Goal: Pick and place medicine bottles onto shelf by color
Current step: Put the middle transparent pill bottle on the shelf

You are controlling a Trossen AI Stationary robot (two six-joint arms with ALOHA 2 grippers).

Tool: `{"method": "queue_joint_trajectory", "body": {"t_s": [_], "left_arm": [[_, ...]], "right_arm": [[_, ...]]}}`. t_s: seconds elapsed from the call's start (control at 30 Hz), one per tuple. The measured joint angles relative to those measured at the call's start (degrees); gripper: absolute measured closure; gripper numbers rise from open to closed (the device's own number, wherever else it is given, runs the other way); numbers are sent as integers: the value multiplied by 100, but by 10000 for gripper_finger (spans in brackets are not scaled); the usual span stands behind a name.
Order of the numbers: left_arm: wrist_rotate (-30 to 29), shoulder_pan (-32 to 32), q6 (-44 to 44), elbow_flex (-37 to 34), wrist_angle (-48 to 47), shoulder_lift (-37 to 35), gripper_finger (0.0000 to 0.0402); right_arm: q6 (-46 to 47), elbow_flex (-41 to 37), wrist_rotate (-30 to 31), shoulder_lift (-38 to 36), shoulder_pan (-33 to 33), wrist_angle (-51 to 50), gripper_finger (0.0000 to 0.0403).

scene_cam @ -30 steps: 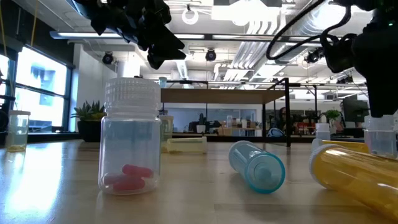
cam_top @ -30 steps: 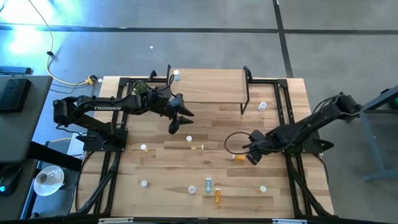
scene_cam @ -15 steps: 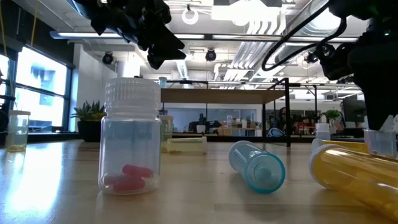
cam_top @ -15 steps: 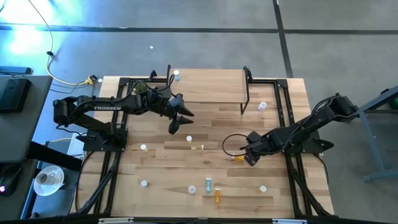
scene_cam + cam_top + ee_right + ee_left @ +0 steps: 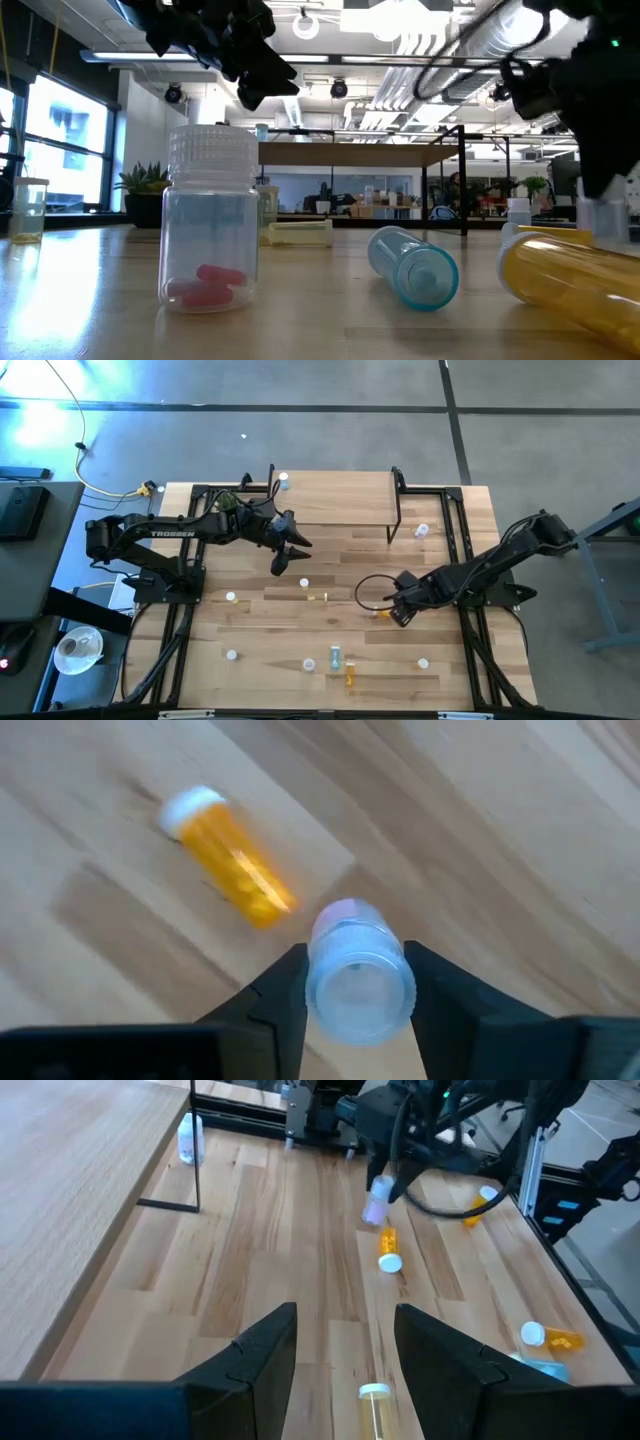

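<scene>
Slatted tabletop (image 5: 340,565): right claw (image 5: 352,982) clamps pale bottle (image 5: 358,975), cap toward camera; left claw (image 5: 345,1355) apart.

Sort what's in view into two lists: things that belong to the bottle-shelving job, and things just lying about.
Job:
- pale bottle clamped in the right end effector
- orange bottle lying on the table
- blue bottle lying on its side
- clear bottle holding pink pills
- shelf
- left end effector, open above the table

Lying about:
- potted plant
- yellow cable beside the table
</scene>
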Motion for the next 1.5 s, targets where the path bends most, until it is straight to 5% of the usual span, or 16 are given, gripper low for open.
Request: {"method": "queue_joint_trajectory", "body": {"t_s": [0.37, 1.03, 1.5], "left_arm": [[0, 0, 310, 0, 41, 0, 243], [0, 0, 461, 0, 39, 0, 243], [0, 0, 417, 0, 39, 0, 243]], "right_arm": [[-733, 1385, 856, -4, -541, -709, 273], [-4490, 3576, 738, -7, -3908, -923, 274], [-5276, 4791, 734, 60, -5774, -1351, 274]]}}
